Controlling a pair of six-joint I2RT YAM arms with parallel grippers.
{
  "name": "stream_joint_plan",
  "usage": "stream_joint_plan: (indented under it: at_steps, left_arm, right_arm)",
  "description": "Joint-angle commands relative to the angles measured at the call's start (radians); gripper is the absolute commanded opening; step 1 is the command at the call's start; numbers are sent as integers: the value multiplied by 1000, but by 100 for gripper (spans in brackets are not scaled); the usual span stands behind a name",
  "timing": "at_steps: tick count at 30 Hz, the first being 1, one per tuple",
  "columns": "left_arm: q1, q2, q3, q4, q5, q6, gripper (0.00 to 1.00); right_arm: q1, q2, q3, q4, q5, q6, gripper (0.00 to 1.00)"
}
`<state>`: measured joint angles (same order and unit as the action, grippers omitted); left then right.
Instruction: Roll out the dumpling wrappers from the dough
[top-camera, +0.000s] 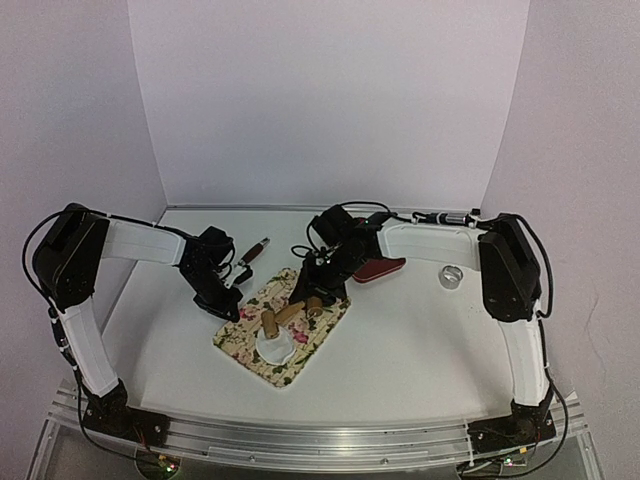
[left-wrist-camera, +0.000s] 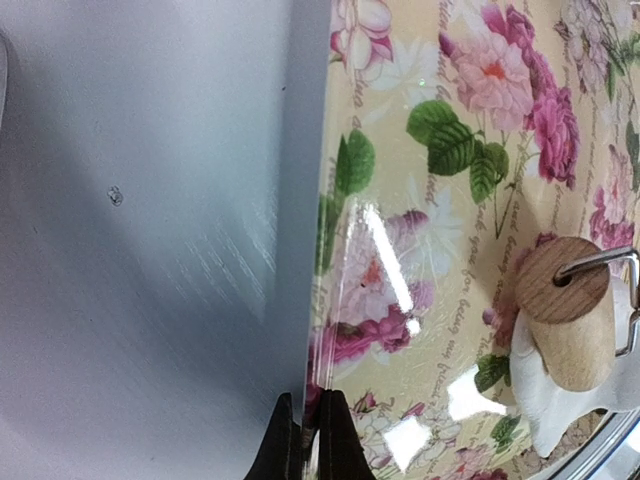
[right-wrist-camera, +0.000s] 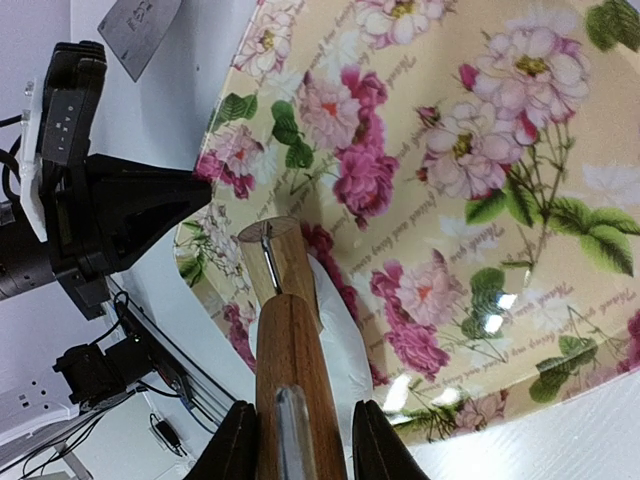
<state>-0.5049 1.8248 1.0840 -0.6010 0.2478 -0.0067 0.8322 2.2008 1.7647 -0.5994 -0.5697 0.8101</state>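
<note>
Right hand (right-wrist-camera: 305, 440) clamps rolling pin (right-wrist-camera: 290, 350) handle; left hand (left-wrist-camera: 312, 445) pinches floral board (left-wrist-camera: 420, 310) edge.

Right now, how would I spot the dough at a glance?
Start at the floral board on the white table. On its near end lies the dough, a flat sheet under the wooden roller: the only plain white thing on that patterned surface.
</note>
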Motion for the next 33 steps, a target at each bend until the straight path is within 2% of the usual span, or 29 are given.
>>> stream_joint_plan:
  at_steps: [1,12,18,24,33]
  left_arm:
    - [46,-1,-28,-16,-110,-49,0]
    - [81,-1,-27,-19,-146,-50,0]
    - [87,-1,-20,-16,-134,-50,0]
    - [86,-2,5,-15,-93,-28,0]
    - [86,-8,22,-10,-50,-9,0]
  right_arm:
    - [-43,80,-196,-430,368,-14,0]
    - [-107,13,-280,-420,392,-28,0]
    - [-121,-2,-266,-413,385,-47,0]
    - [-121,11,-66,-408,345,-72,0]
    - [-119,27,329,-362,92,-75,0]
